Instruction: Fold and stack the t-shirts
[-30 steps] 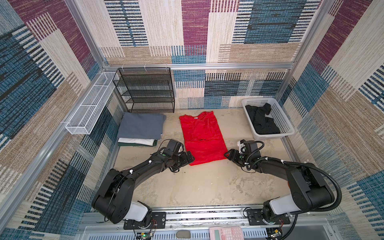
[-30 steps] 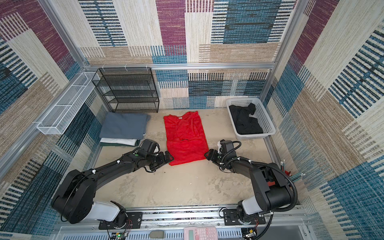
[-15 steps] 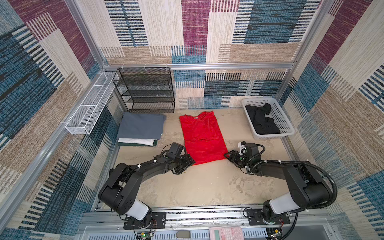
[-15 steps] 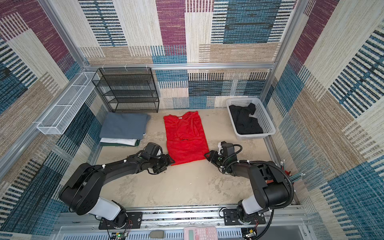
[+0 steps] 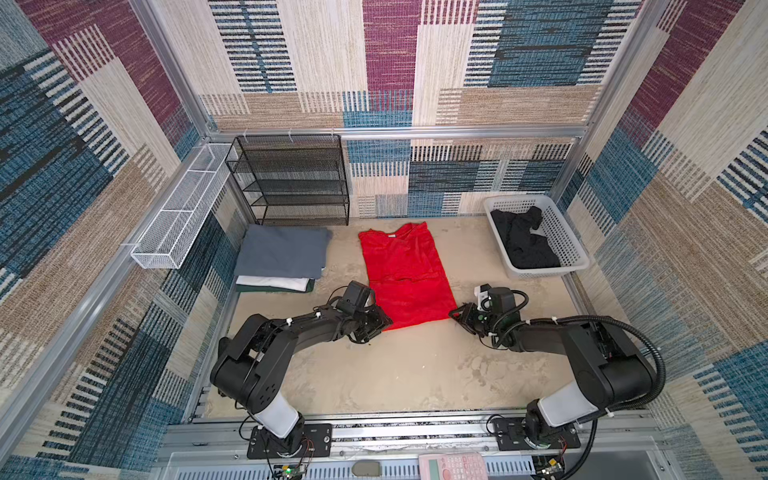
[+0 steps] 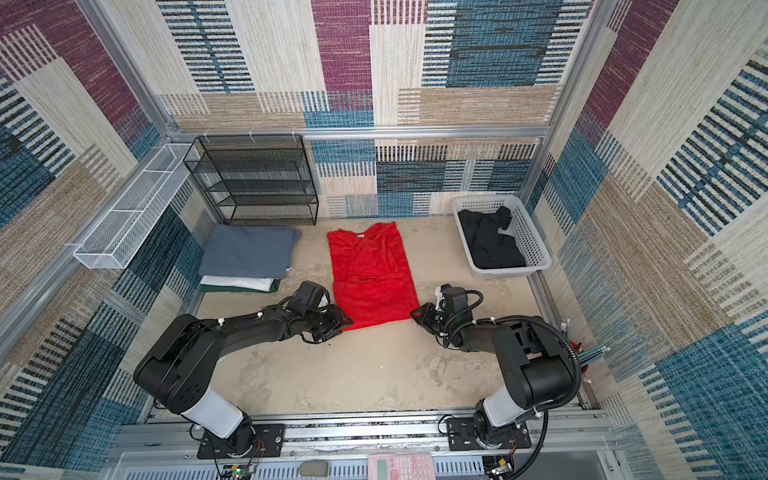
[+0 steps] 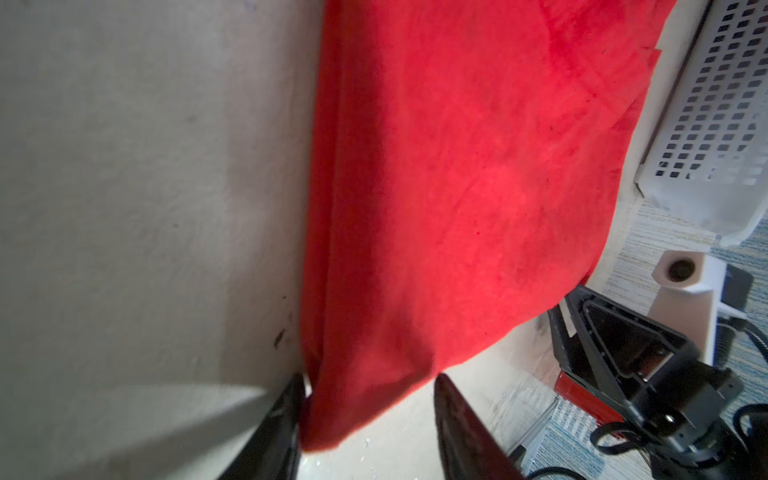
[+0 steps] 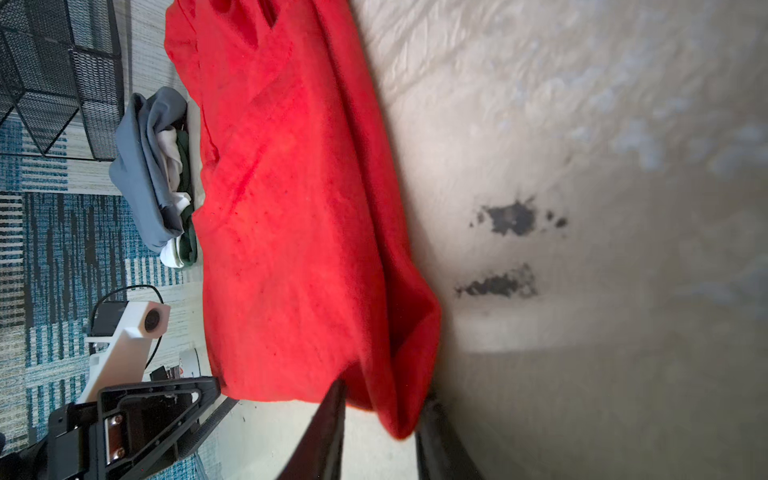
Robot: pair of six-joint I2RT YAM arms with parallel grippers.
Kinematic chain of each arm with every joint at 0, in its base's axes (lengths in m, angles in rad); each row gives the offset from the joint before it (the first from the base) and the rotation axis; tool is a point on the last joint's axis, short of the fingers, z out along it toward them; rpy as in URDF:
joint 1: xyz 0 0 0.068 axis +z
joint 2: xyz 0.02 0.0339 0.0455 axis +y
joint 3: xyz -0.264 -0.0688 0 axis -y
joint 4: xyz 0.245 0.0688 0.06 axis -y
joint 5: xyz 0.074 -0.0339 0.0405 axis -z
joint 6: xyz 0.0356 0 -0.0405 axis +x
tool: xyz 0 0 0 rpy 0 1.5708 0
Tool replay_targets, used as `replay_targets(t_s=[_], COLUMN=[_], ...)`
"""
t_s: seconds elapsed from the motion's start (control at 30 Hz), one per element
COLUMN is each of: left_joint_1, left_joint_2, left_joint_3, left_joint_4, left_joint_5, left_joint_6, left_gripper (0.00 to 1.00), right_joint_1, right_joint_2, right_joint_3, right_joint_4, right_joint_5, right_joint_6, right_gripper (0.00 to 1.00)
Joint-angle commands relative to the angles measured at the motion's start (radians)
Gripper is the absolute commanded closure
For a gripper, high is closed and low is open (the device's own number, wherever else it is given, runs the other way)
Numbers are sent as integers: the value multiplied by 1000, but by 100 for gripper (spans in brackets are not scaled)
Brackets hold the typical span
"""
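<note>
Sandy tabletop fills the cell floor. Mid-table lies the red shirt, folded to a long strip, hem nearest the arms. A grey shirt tops the folded stack beside it. A black shirt waits crumpled in the basket. Three look done, two remain. The left gripper straddles one hem corner, jaws apart; the right gripper likewise straddles the other.

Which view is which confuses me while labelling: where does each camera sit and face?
Top view: high above the bases, looking down; red t-shirt, left arm, right arm.
Top view: beside it, same scene, basket.
Left wrist: on left arm, facing shirt corner past left gripper.
Right wrist: likewise, past right gripper.
All share the shirt.
</note>
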Motion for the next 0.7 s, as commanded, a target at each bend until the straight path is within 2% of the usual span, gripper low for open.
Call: replay_targets(t_s=[0.0, 0.07, 0.3, 0.43, 0.53, 0.67], left_joint_1=[5, 7, 17, 27, 31, 32], left_joint_2=[20, 32, 42, 39, 39, 42], left_joint_3=[24, 39, 61, 67, 73, 94], left_joint_4=[-75, -91, -121, -143, -158, -181], left_joint_5=[-28, -30, -35, -42, -47, -50], left_joint_6=[29, 40, 62, 71, 80, 99], left_gripper=[53, 57, 64, 84, 88, 99], right_joint_1=[-1, -1, -2, -2, -3, -3], right_joint_2=[9, 14, 14, 8, 7, 8], right_joint_3=[9, 12, 20, 23, 25, 26], right_joint_4=[1, 1, -3, -13, -16, -8], right_joint_5=[4, 9, 16, 22, 24, 6], right_joint_6=[1, 0, -2, -13, -19, -11], right_gripper=[76, 80, 86, 95, 100, 100])
